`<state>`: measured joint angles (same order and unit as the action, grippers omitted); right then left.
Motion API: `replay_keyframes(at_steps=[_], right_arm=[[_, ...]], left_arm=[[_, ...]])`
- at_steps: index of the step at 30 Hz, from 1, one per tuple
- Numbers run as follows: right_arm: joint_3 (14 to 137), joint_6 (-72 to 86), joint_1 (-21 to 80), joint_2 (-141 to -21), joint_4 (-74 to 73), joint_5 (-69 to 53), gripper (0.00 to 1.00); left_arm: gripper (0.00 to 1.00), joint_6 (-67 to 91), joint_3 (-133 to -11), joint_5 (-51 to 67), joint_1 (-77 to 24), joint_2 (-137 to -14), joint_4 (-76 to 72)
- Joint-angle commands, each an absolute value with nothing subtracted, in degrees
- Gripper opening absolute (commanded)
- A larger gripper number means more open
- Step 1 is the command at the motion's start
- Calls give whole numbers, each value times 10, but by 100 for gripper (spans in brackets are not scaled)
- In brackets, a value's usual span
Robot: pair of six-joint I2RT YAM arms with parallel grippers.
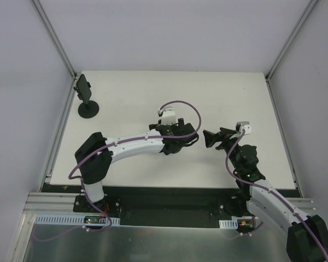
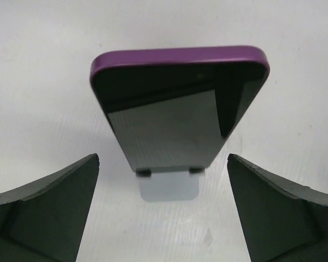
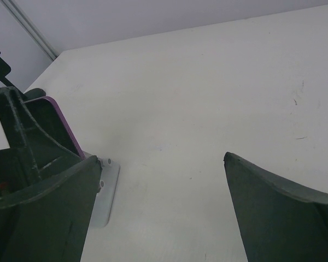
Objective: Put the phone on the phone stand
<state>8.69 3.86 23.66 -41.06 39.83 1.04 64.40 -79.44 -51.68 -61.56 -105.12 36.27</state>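
At the far left corner of the table (image 1: 153, 87) we see a black holder (image 1: 86, 101) on a round base, well apart from both arms. Moving right, the left claw (image 1: 180, 134) sits near the middle of the table. From its own wrist camera, we find it spread open, with its two dark fingers (image 2: 44, 213) clear of everything. Ahead of the gap between them is the phone (image 2: 175, 109), purple-edged with a dark screen. It leans tilted on the white phone stand (image 2: 169, 188), and two small lips of the stand catch its lower edge. Further right, the right claw (image 1: 213, 137) points toward the left one. It too is wide open, with only bare table showing between its fingers (image 3: 284, 213). From its wrist camera we glimpse the phone's purple edge and the stand's pale base just beside the left claw.
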Motion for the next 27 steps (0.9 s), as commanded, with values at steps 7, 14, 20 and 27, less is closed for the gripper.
replay_keyframes(at_steps=[7, 14, 20, 27], right_arm=[[88, 45, 231, -408, 435, 5, 97], [89, 46, 229, -409, 436, -13, 97], [90, 47, 229, -413, 437, -15, 97], [89, 45, 229, -411, 438, -14, 96]], left_arm=[[99, 404, -621, -271, -585, -825, 166], [99, 270, -406, 95, -435, -654, -81], [98, 151, -331, 204, -370, -611, -203], [89, 95, -374, 312, -341, -738, -265]])
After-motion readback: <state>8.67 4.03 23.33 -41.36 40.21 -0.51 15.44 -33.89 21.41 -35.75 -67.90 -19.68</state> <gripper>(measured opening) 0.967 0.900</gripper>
